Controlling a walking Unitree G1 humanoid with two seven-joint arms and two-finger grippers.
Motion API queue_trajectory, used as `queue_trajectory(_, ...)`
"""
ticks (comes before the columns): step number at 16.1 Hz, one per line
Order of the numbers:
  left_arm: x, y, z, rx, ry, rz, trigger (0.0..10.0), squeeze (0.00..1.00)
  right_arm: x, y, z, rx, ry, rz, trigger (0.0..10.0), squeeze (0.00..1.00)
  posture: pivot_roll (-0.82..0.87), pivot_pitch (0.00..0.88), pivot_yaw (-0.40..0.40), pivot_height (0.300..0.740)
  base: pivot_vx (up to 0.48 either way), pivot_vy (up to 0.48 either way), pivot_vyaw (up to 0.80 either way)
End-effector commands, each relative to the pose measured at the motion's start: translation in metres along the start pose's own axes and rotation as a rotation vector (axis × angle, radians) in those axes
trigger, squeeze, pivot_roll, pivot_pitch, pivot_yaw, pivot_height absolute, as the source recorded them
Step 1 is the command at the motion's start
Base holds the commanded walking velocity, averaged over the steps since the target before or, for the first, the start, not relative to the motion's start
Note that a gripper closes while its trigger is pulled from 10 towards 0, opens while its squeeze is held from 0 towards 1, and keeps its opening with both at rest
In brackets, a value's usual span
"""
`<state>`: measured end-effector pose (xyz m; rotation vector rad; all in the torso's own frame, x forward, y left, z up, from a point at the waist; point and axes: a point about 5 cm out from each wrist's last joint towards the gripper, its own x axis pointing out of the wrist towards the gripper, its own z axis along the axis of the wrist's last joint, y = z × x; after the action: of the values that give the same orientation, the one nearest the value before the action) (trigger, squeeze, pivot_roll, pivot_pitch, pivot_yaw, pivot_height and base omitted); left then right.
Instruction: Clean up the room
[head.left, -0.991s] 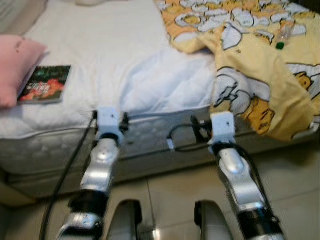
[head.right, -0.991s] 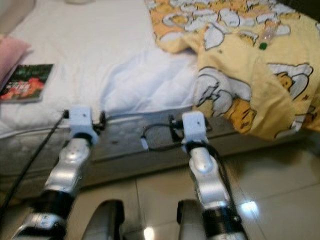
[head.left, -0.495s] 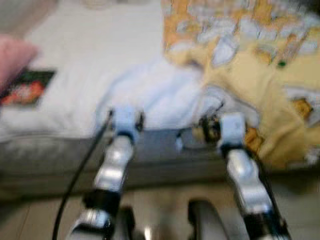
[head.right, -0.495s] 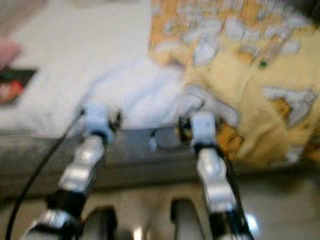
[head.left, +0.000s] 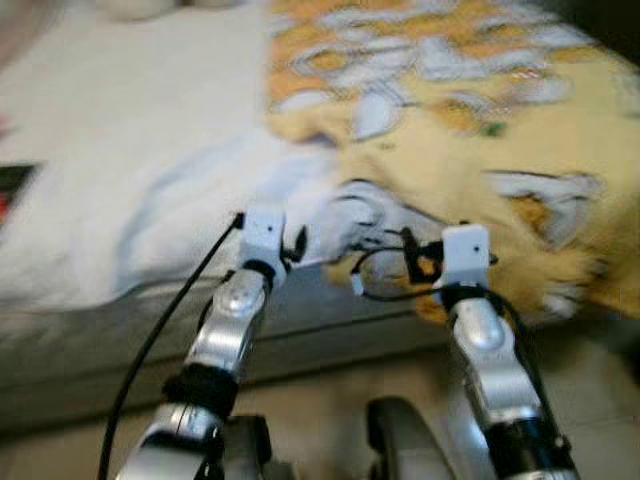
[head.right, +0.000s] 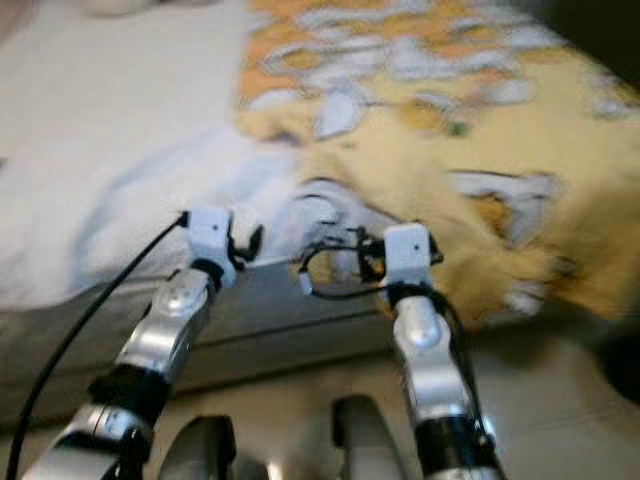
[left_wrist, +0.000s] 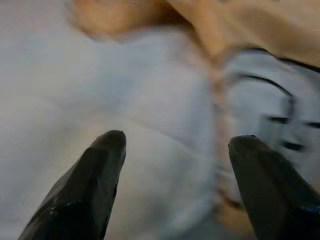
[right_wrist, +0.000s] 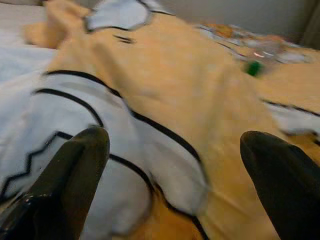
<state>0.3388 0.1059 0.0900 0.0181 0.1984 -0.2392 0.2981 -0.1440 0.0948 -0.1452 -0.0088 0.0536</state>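
— So, where do things stand?

— Both arms are raised toward the bed's edge. The yellow blanket (head.left: 470, 150) sprawls across the upper right of the head view, one corner drooping over the side of the bed (head.left: 120, 200). The left gripper (left_wrist: 172, 150) has its fingers spread wide with nothing between them, poised over white sheet just beside the blanket's patterned hem. The right gripper (right_wrist: 175, 150) is equally wide open and empty, aimed at the blanket's white-and-black printed patch.

— What could go wrong from here?

— I'd judge a poor bite the main risk: the cloth is loose and rumpled, so closing fingers could pinch the sheet along with it, or catch only a thin fold that slips out when pulled. There's also a small green-tipped object (right_wrist: 254, 68) lying further back on the blanket (a bottle, perhaps; too blurred to say). Dragging the blanket could roll it off the bed. The loose cable (head.left: 375, 275) near the right wrist might snag, too.

— Anything you can't make out?

— Plenty. The head views are smeared by motion, so the blanket's print is vague. A dark item at the far left edge is cut off, and the grippers' fingers sit partly hidden behind the white wrist housings in the head views.
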Motion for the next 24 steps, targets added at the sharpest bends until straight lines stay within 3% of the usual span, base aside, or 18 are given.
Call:
queue_trajectory(1,0.007,-0.003,-0.003,-0.053,0.065,-0.012,10.0,0.0,-0.003,0.002,-0.004,-0.007,0.004,0.019,10.0,0.0,-0.19,0.0,0.064,0.63,0.0,0.0,-0.74)
queue_trajectory(3,0.014,-0.007,0.008,0.01,0.042,-0.02,10.0,0.0,-0.007,0.0,-0.006,-0.013,0.014,0.017,10.0,0.0,-0.2,0.0,0.067,0.63,0.0,0.0,-0.74)
queue_trajectory(5,0.023,-0.003,0.008,0.047,0.086,0.033,10.0,0.0,-0.012,-0.001,-0.012,0.005,0.038,0.009,10.0,0.0,-0.2,0.0,0.063,0.63,0.0,0.0,-0.69)
queue_trajectory(6,0.027,0.01,0.016,0.04,0.077,0.128,10.0,1.0,-0.016,0.002,-0.014,-0.003,0.047,0.015,10.0,0.0,-0.22,0.001,0.065,0.63,0.0,0.0,0.0)
queue_trajectory(9,0.03,0.032,0.052,0.075,-0.063,0.219,10.0,1.0,-0.023,0.002,-0.014,-0.016,0.044,0.012,10.0,0.0,-0.23,0.019,0.074,0.63,0.0,0.0,0.0)
queue_trajectory(10,0.029,0.035,0.052,0.113,-0.057,0.211,10.0,1.0,-0.026,-0.001,-0.017,-0.015,0.055,0.002,10.0,0.0,-0.23,0.031,0.074,0.63,0.0,0.0,0.0)
queue_trajectory(12,0.027,0.04,0.038,0.108,0.003,0.208,10.0,1.0,-0.028,-0.001,-0.017,-0.016,0.06,0.002,10.0,0.0,-0.24,0.039,0.072,0.63,0.0,0.0,0.0)
queue_trajectory(13,0.023,0.046,0.015,0.06,0.094,0.218,10.0,0.0,-0.032,-0.001,-0.016,-0.014,0.061,0.01,10.0,0.0,-0.24,0.054,0.064,0.63,0.0,0.0,0.0)
queue_trajectory(17,0.021,0.042,-0.005,0.046,0.156,0.221,10.0,0.0,-0.047,-0.005,-0.018,-0.036,0.096,0.054,10.0,0.0,-0.28,0.111,0.015,0.63,0.0,0.0,0.0)
queue_trajectory(20,0.024,0.048,0.01,-0.006,0.1,0.274,10.0,0.0,-0.062,-0.013,-0.017,-0.058,0.11,0.056,10.0,0.0,-0.31,0.138,-0.002,0.63,0.0,0.0,0.0)
queue_trajectory(24,0.022,0.054,0.005,-0.024,0.124,0.309,10.0,0.0,-0.075,-0.015,-0.016,-0.068,0.14,0.068,10.0,0.0,-0.35,0.18,-0.022,0.63,0.0,0.0,0.0)
